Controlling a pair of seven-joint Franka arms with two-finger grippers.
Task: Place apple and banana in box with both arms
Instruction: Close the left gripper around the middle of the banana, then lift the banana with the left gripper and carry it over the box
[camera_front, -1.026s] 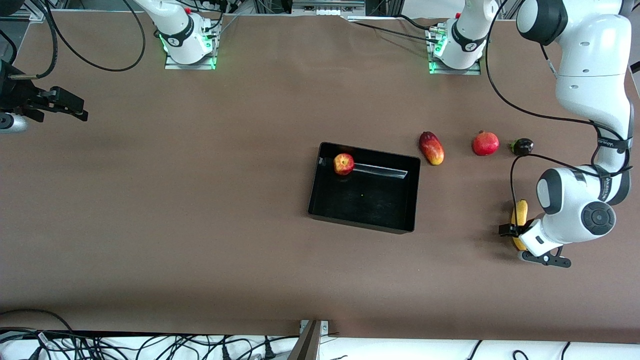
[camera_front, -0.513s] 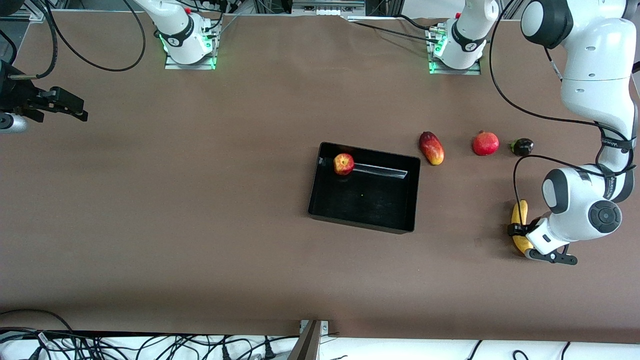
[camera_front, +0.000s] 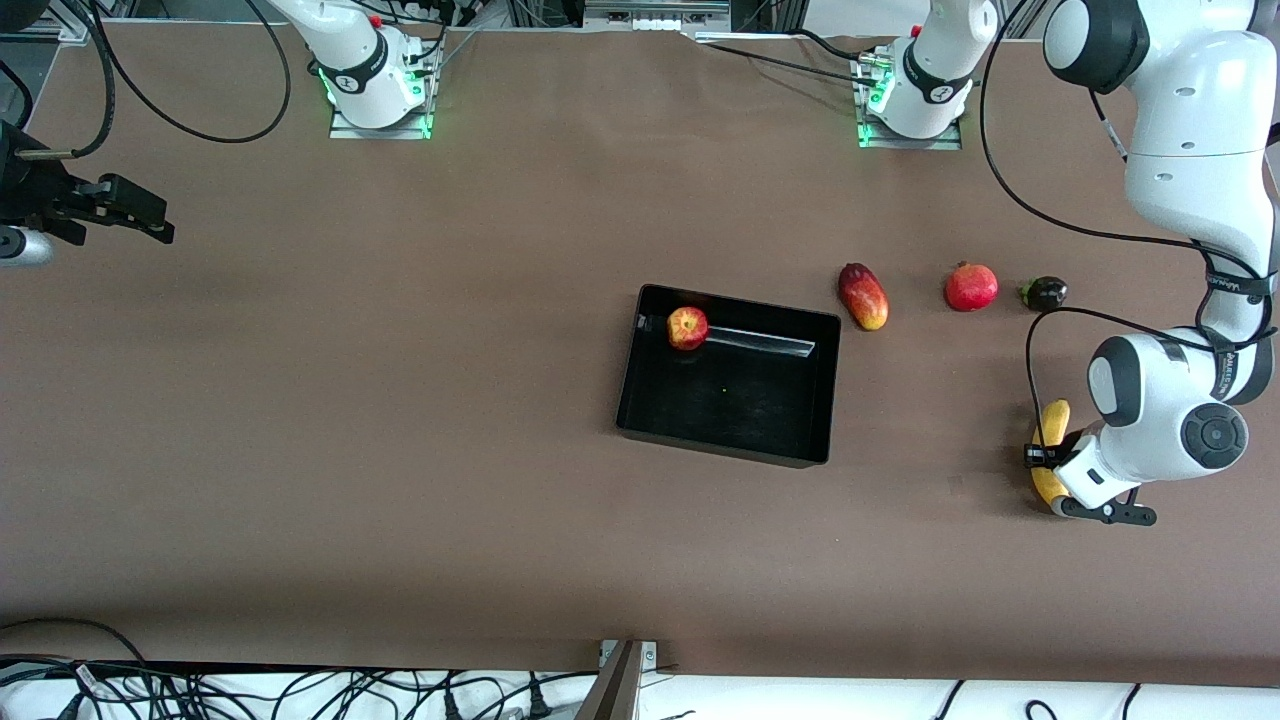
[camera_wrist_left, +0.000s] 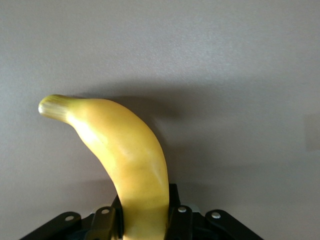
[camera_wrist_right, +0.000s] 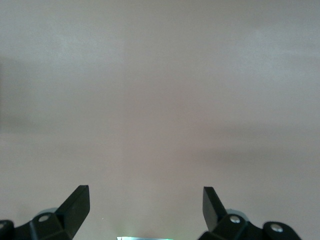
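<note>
While the apple (camera_front: 687, 327) sits in the box (camera_front: 823, 390), the left gripper (camera_front: 1050, 462) clamps the banana (camera_front: 1048, 448) at the left arm's end of the table.

Front view: the small apple, red mottled with yellow, lies in the black bin's corner farthest from the camera, toward the right arm's end; the yellow banana shows either side of the left gripper, low over the brown table (camera_front: 400, 400), nearer the camera than a dark-red oval fruit (camera_front: 863, 296), a round red fruit (camera_front: 971, 287) and a small dark fruit (camera_front: 1045, 293). The right gripper (camera_front: 110, 210) waits over the right arm's end. Left wrist view: the curved banana (camera_wrist_left: 127, 165), plain yellow with a paler stem tip, rises from between the black fingers (camera_wrist_left: 182, 222) closed on it. Right wrist view: the right gripper (camera_wrist_right: 145, 205) hangs spread wide over bare table.
</note>
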